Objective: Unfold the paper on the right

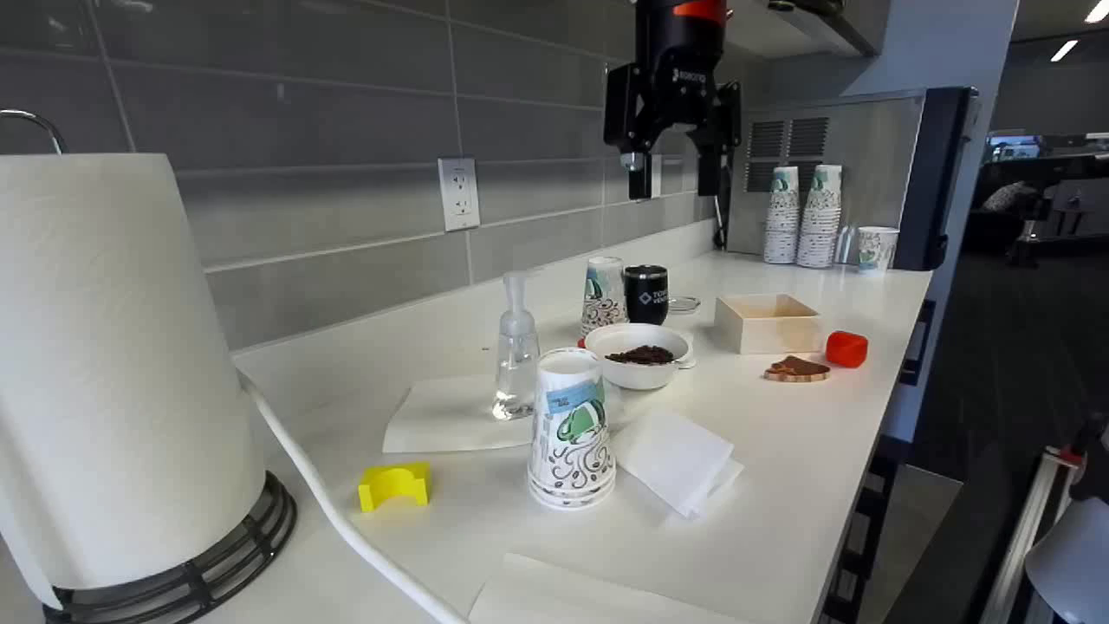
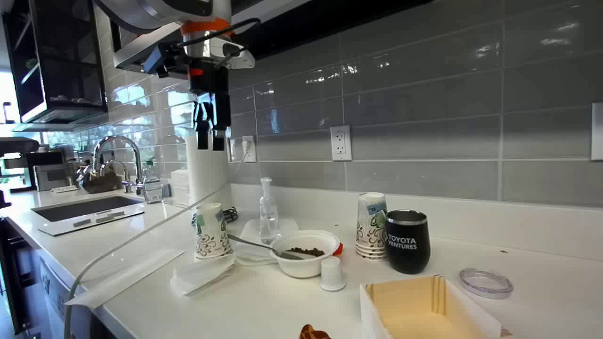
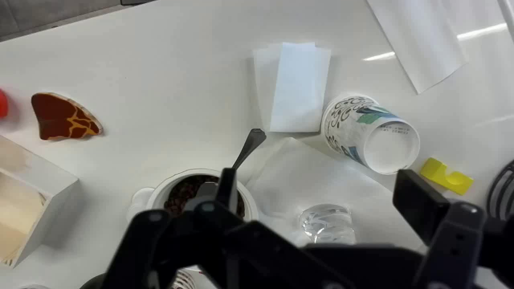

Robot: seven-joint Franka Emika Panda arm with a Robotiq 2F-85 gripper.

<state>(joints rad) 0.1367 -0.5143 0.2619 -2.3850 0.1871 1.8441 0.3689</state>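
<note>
Beside the cup stack [image 1: 572,425], folded paper [image 3: 299,88] risks a snag

Target, presumably that folded paper, lies on the counter [image 3: 180,80], edge touching the cup stack or just beside; can't tell if pinned. Gripper [image 1: 675,184] hangs well above, jaws spread wide, nothing between. Likely trouble: tugging or dropping too near the cup stack topples it; layers pinched together lift the whole fold unopened; low sweep clips the spoon handle [image 3: 248,147]. Sheet [image 1: 442,420] under the soap bottle [image 1: 517,364] could get grabbed by mistake.
</note>
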